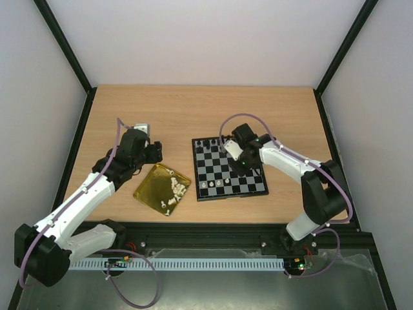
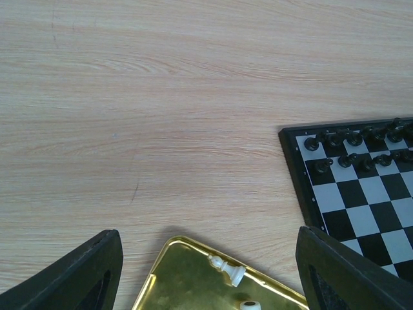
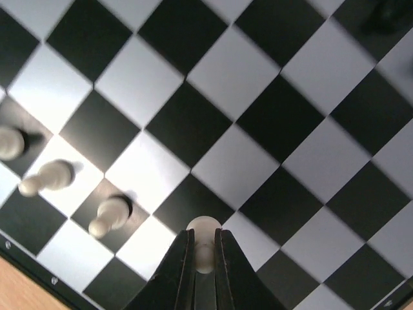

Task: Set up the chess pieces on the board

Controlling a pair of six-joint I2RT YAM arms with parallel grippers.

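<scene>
The right gripper [image 3: 204, 245] is nearly closed, pinching a white chess piece [image 3: 204, 227] above the board [image 3: 277, 129], toward its near edge beside three other white pieces [image 3: 110, 216]. The left gripper [image 2: 208, 237] hangs wide open and empty over the gold tray [image 2: 184, 278]

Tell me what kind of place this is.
Probably a lab robot cell: a wooden table enclosed by plain white walls and a black frame, left arm and right arm bolted at its near edge.
</scene>
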